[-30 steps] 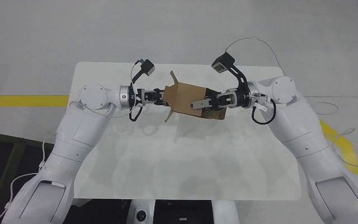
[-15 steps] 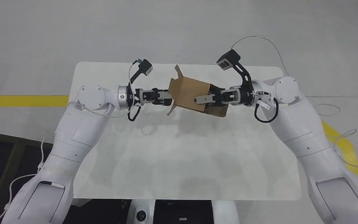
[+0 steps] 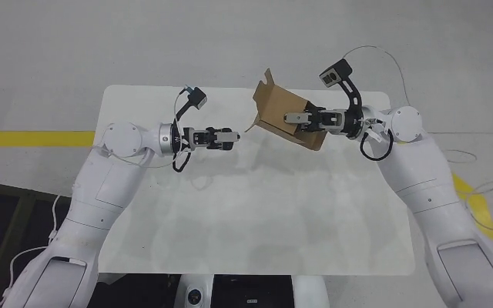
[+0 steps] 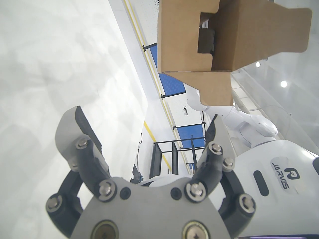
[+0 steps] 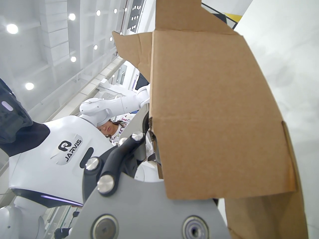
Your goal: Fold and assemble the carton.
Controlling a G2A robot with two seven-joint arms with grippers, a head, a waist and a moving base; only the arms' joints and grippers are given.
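Above the far right part of the flat white desk point(image 3: 254, 223), held a brown corrugated-cardboard carton point(image 3: 281, 114) clear of the surface, tilted, with the right claw point(image 3: 299, 118) pinched on one side wall near an open end. Had the left claw point(image 4: 147, 118) spread wide and bare, well apart from the carton and aimed at its nearer open end. Showed, from the left wrist, a squared-up tube with end flaps point(image 4: 214, 88) loose: one standing out to the side, one hanging down, a notched one partly turned in across the mouth.

Judged the step as mid-assembly: body opened to shape, end not yet closed. Called next, probably, for bringing the spread claw up to a loose flap and pushing it over its crease into the mouth, then the opposite one, while bracing the body with the pinching claw. Needed a gentle push along the fold, not across it; risked otherwise twisting the thin board out of the single grip or crushing the wall.
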